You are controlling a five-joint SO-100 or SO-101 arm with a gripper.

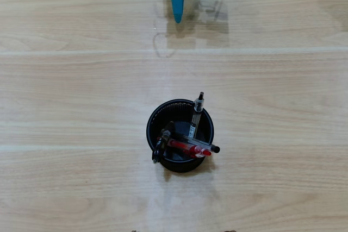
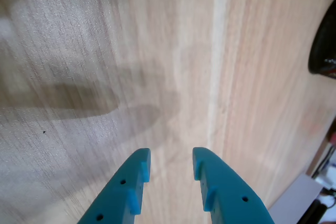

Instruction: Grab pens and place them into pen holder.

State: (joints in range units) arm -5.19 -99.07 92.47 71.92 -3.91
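Observation:
The black mesh pen holder (image 1: 180, 135) stands in the middle of the wooden table in the overhead view. Pens rest inside it: a red one (image 1: 185, 146) lying across the rim, a clear-barrelled one (image 1: 197, 113) sticking up and out past the far rim, and a dark one (image 1: 160, 146) at the left rim. My blue gripper (image 1: 178, 17) hovers at the top edge of that view, well away from the holder. In the wrist view the gripper (image 2: 170, 157) is open over bare wood with nothing between its fingers. The pen holder's rim (image 2: 324, 40) shows at the right edge.
The light wooden table (image 1: 81, 107) with plank seams surrounds the holder. A table edge and some dark cabling (image 2: 323, 203) appear in the lower right corner of the wrist view.

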